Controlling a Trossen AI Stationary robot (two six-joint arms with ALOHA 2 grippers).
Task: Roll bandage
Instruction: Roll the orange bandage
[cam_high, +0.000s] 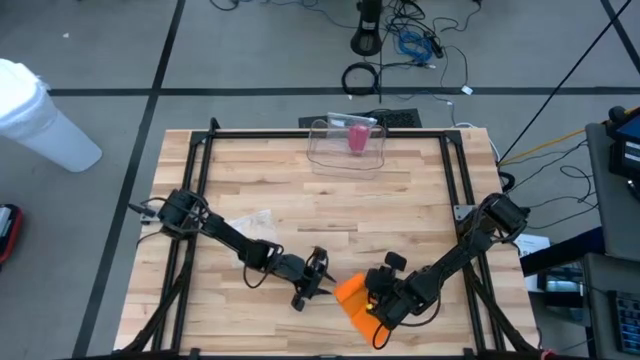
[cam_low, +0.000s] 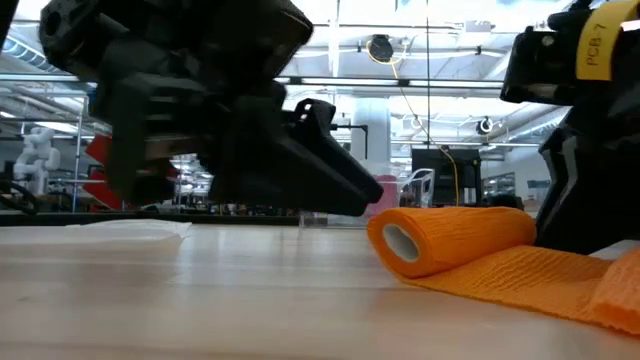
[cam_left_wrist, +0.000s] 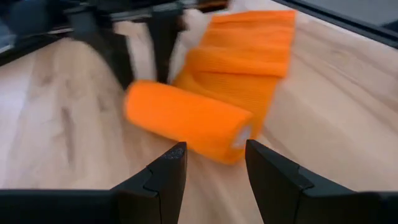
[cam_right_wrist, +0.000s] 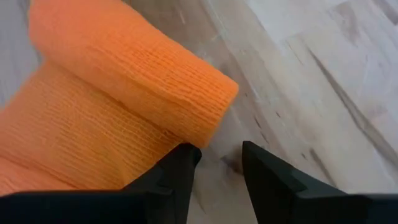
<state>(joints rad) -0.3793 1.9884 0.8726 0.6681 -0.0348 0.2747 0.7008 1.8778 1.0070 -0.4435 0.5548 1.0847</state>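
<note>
An orange bandage lies on the wooden table near its front edge. Part of it is wound into a roll (cam_high: 349, 289) (cam_low: 450, 236), which lies on its side. From the roll a flat unrolled strip (cam_high: 364, 318) (cam_low: 545, 276) trails toward the near edge. My left gripper (cam_left_wrist: 214, 158) (cam_high: 318, 275) is open and low, with one end of the roll (cam_left_wrist: 186, 121) just ahead of its fingertips. My right gripper (cam_right_wrist: 217, 160) (cam_high: 383, 296) is open too, slanting down at the roll's other end (cam_right_wrist: 208, 102), beside the strip (cam_right_wrist: 74, 137).
A clear plastic container (cam_high: 347, 142) with a pink thing inside stands at the table's far edge. A white wrapper (cam_high: 250, 218) lies left of centre, by my left arm. Black frame rails (cam_high: 455, 160) run along the table's sides.
</note>
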